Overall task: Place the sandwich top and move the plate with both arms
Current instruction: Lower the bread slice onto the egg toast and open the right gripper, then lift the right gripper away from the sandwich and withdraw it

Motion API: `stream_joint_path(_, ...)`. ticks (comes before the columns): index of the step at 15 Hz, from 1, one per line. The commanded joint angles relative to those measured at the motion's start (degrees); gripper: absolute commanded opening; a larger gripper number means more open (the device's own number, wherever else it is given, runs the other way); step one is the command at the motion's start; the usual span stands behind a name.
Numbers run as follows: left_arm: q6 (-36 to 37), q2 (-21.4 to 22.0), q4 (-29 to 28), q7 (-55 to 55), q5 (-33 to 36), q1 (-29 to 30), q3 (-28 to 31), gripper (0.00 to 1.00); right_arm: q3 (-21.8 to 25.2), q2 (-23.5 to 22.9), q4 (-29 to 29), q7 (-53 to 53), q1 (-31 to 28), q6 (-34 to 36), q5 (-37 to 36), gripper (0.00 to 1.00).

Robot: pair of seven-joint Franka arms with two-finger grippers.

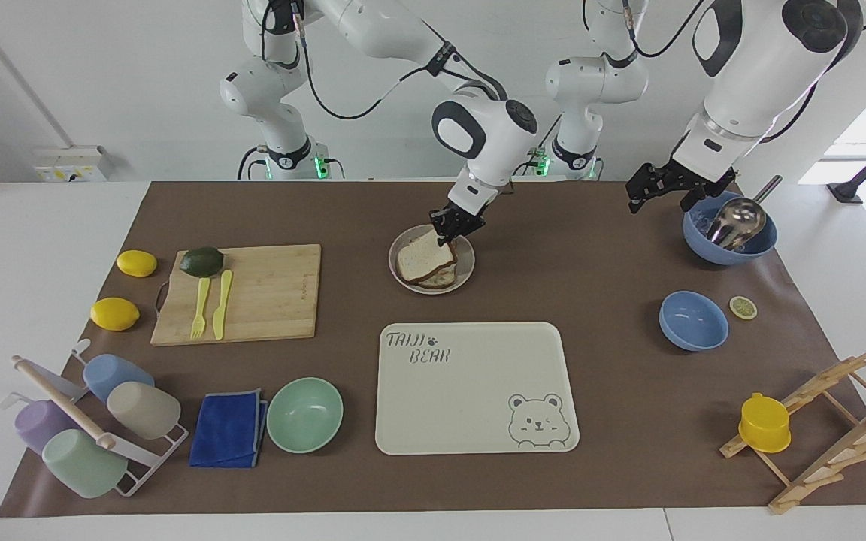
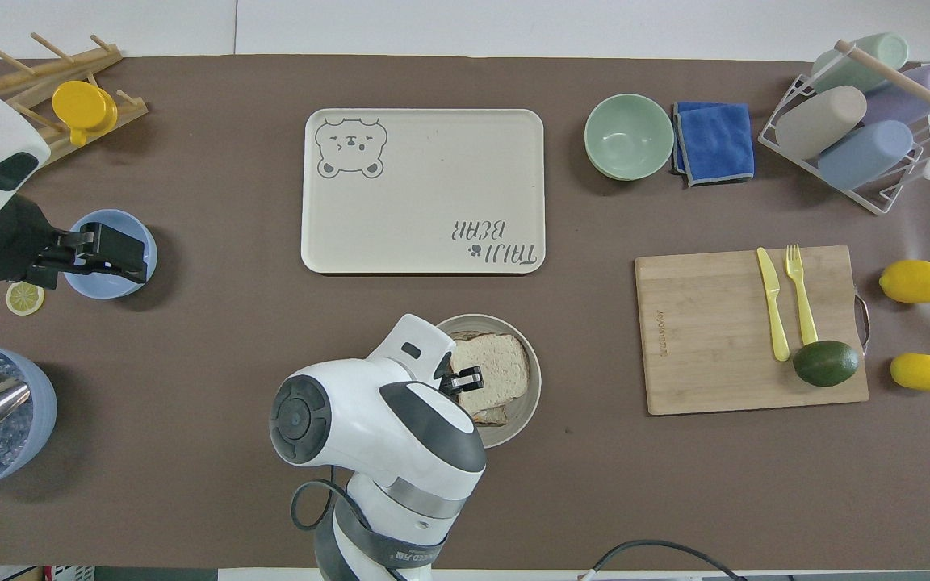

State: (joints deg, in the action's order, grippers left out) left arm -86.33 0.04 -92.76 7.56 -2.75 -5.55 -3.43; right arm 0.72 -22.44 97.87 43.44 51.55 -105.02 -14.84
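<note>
Now right gripper (image 1: 454,225) clamped on sandwich top (image 1: 424,256) — tilted over plate (image 1: 400,279); left gripper (image 1: 662,186) open — idle.

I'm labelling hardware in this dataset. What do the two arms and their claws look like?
Both arms are bulky and white, built of rounded segments with black or dark grey joint caps and bands. Thin black cables loop along the outside of their upper links. Green lights glow at both bases. The right claw and left claw are small, black and two-fingered, on white wrists.

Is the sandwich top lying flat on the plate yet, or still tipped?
Tipped. The sandwich top slants over the plate: the right gripper pinches its raised edge, and the lower edge is down over the bottom slice.
</note>
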Motion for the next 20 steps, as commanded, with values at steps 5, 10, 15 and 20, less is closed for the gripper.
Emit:
stream_joint_path(5,-0.9,1.9,-1.5,0.8,-0.1,0.3,0.0,1.0,-1.0,0.6,0.7,0.4,-0.3,-2.6,0.6,0.0)
stream_joint_path(10,-2.1,2.0,-2.0,0.7,-0.1,1.5,0.0,1.0,-1.0,0.6,0.7,0.7,0.3,-4.1,0.5,0.0)
stream_joint_path(15,-2.2,2.1,-2.2,0.8,-0.1,0.6,-0.2,1.0,-1.1,0.8,2.6,1.1,-0.2,-6.9,0.7,0.19)
stream_joint_path(20,-2.3,2.5,-3.1,0.7,-0.1,0.7,-0.2,1.0,-1.1,0.7,2.4,1.2,-1.1,-7.1,2.3,0.88)
